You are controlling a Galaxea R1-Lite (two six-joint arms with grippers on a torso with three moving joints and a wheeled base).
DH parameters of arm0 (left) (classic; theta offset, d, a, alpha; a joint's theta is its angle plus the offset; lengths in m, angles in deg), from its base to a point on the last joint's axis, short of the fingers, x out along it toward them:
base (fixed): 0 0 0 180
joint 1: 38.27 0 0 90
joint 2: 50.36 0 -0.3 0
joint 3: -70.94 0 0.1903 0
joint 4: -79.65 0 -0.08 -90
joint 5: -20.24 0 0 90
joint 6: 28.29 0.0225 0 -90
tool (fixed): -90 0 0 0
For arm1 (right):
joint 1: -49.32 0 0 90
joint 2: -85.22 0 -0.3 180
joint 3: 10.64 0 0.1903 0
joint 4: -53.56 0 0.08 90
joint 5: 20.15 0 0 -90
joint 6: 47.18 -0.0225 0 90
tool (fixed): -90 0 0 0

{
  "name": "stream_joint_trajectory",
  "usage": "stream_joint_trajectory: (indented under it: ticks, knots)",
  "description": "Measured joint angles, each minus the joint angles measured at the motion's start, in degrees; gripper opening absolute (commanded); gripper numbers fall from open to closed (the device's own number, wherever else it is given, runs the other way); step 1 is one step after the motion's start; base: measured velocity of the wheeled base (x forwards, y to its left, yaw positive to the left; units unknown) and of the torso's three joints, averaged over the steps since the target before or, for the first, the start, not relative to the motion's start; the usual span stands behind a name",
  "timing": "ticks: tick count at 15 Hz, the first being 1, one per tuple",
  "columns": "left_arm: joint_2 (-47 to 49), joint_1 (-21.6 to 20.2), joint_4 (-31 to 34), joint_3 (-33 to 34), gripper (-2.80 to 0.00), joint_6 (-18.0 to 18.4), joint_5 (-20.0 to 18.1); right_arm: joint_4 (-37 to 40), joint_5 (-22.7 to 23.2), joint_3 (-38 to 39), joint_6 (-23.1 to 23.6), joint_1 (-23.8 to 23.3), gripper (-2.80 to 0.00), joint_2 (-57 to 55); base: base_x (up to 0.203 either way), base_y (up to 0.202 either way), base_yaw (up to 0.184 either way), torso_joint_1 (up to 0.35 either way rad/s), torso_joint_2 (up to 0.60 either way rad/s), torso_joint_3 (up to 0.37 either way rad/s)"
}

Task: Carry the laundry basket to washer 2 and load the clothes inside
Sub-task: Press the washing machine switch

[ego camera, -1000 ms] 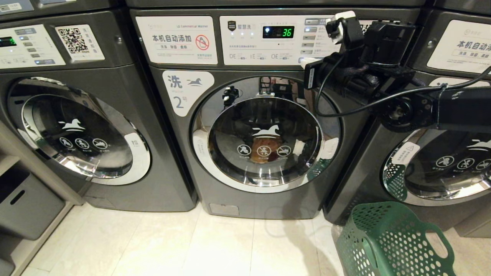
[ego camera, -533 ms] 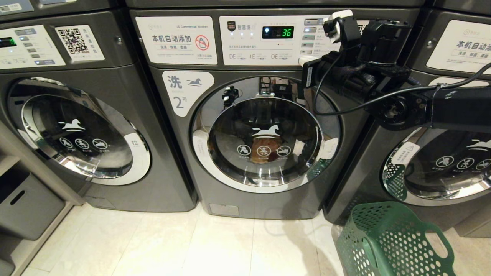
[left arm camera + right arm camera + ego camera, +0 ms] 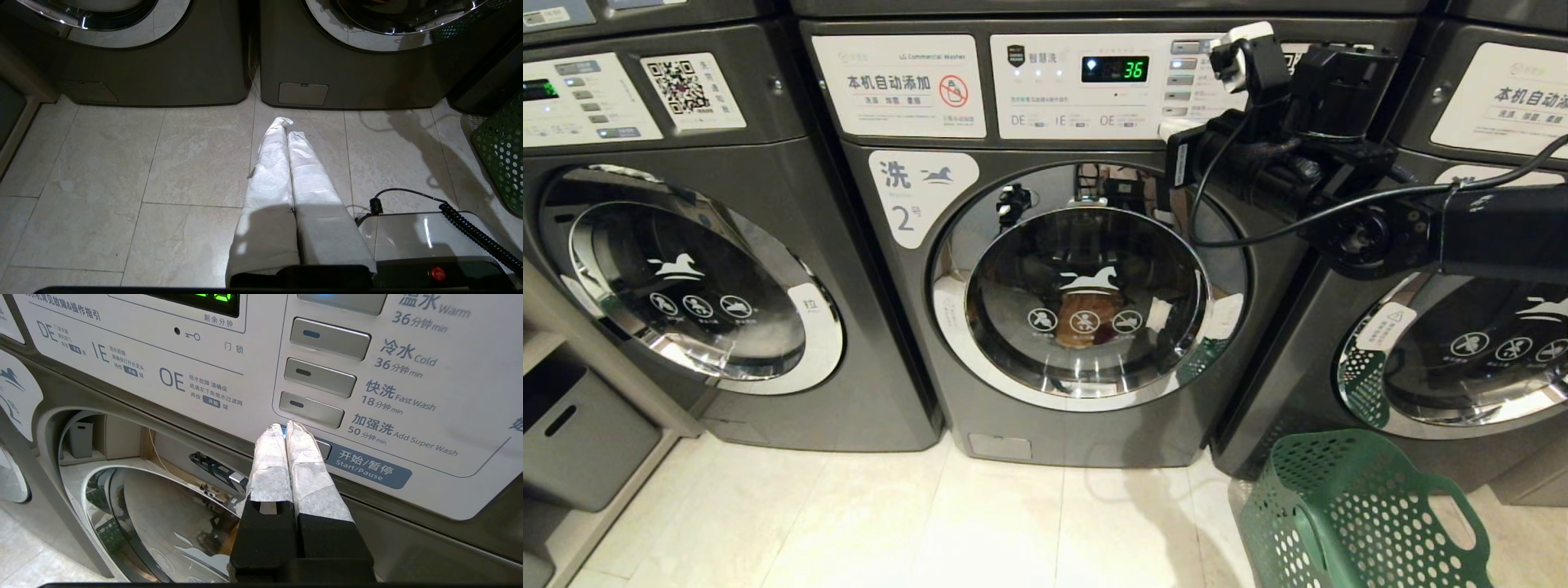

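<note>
Three grey washers stand in a row before us, and we count one green basket on the floor, low and to the right of our right tool, in front of the right-hand washer. Washer 2 is the middle one, its round door closed, with something brownish showing through the glass. Its label with the horse and the numeral 2 sits to the left of our right tool and slightly below it.

Our right tool is raised at the washer's control panel. Its two tape-wrapped fingers are pressed together, holding nothing, and their tips lie against the panel at the start/pause button. Just beyond the tips we count three grey buttons stacked one over another, with part of a fourth at the frame's edge. The green display reads 36, up and left of the tool in the head view.

Our left tool hangs low over the floor tiles, its two wrapped fingers likewise closed on nothing. Ahead of it are the bases of two washers, and a small hatch sits on the nearer one, just past the fingertips. The basket's perforated side shows well off to that tool's right.
</note>
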Motion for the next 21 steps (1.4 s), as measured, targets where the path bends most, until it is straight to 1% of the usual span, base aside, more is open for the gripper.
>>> stream_joint_trajectory:
  ticks: [3, 21]
  knots:
    - [0.00, 0.00, 0.00, 0.00, -2.80, 0.02, 0.00, 0.05, -0.23, 0.40, 0.94, -0.20, -2.80, 0.14, 0.000, 0.000, 0.000, 0.000, 0.00, 0.000]
    - [0.00, 0.00, 0.00, 0.00, -2.80, 0.02, 0.00, 0.00, -0.28, 0.55, 1.01, -0.45, -2.80, 1.18, 0.000, 0.000, 0.000, 0.000, 0.00, 0.000]
